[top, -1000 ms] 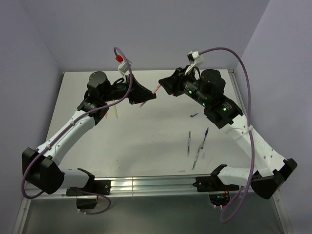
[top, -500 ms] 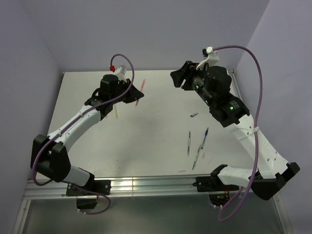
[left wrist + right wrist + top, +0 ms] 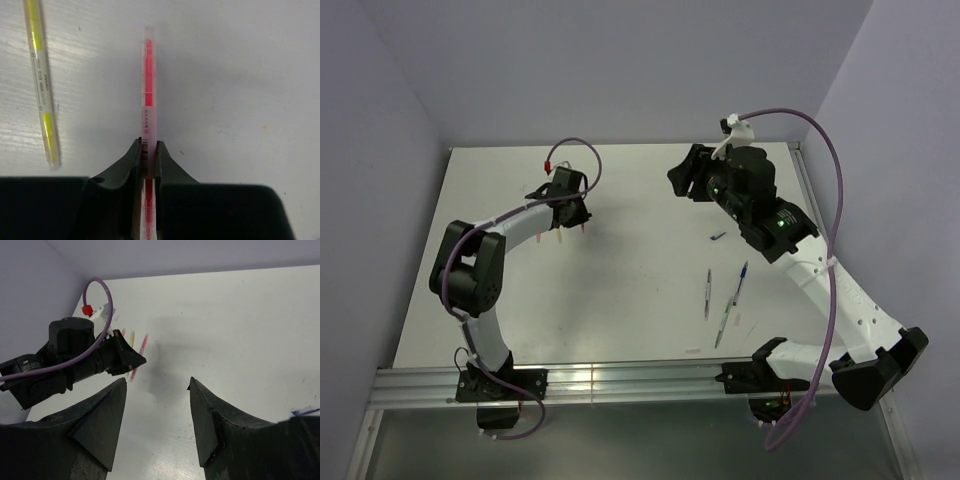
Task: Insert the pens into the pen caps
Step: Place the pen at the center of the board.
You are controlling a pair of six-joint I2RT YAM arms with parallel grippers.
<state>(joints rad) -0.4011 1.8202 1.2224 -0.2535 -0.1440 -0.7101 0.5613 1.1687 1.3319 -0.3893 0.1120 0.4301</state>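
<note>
Top view: left claw (image 3: 572,212) has dropped low to the table (image 3: 620,300), beside the yellow pen (image 3: 560,236); earlier it hung higher, further right. Right claw (image 3: 682,178) sits well right of that pen.

Left wrist: claw pinched on the red-pink pen (image 3: 148,95), just right of the yellow pen.

Right wrist: claw (image 3: 157,381) spread wide.

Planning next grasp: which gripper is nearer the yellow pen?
Left. Left gripper, shut on the red-pink pen, is beside the yellow pen; right gripper hovers open, well away.
</note>
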